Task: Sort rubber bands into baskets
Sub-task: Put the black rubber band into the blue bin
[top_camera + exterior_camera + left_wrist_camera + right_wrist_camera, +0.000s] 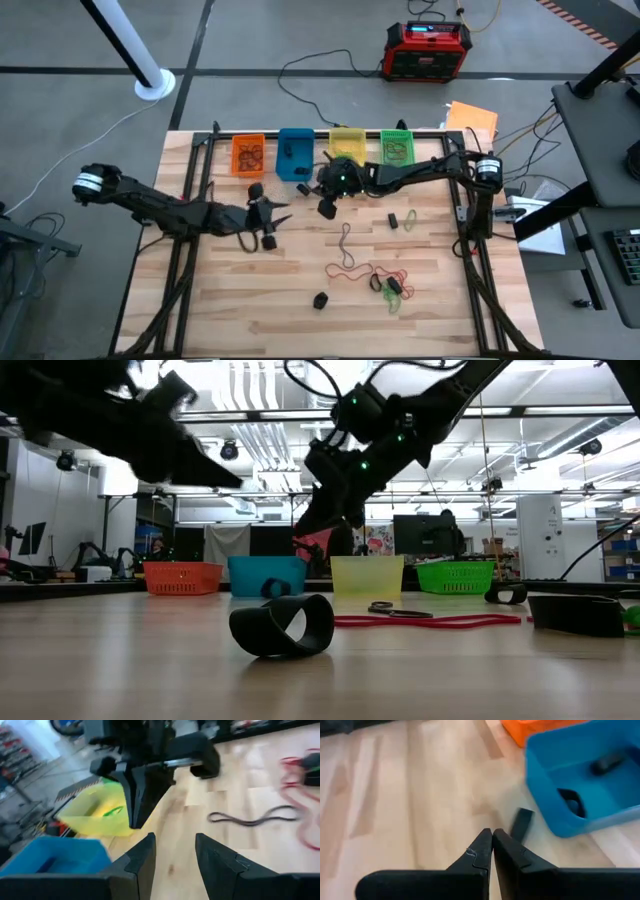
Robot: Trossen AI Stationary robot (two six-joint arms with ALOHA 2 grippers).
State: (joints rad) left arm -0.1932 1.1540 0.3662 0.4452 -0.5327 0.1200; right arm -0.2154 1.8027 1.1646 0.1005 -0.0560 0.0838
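Wooden slat table (pixel 300 300) stands on a grey floor, with a red-black box (pixel 428 50) on the floor beyond its far edge. Four baskets line the far edge of the table: orange basket (pixel 248 154), blue basket (pixel 294 153), yellow basket (pixel 348 144) and green basket (pixel 397 147). The blue basket holds dark bands, as the right wrist view shows (pixel 572 802).

Loose rubber bands lie on the open table: a brown band (pixel 345 243), a red band (pixel 350 271), a tangle of red, green and black bands (pixel 392 287), a black band (pixel 320 300) nearest the front, and a black band and a green band right of centre. One more dark band (pixel 521 824) lies on the wood just beside the blue basket.

Left gripper (pixel 268 222) hovers over the table's left-centre, jaws partly open with nothing between them. Right gripper (pixel 326 207) hangs near the blue and yellow baskets, jaws pressed together, empty.
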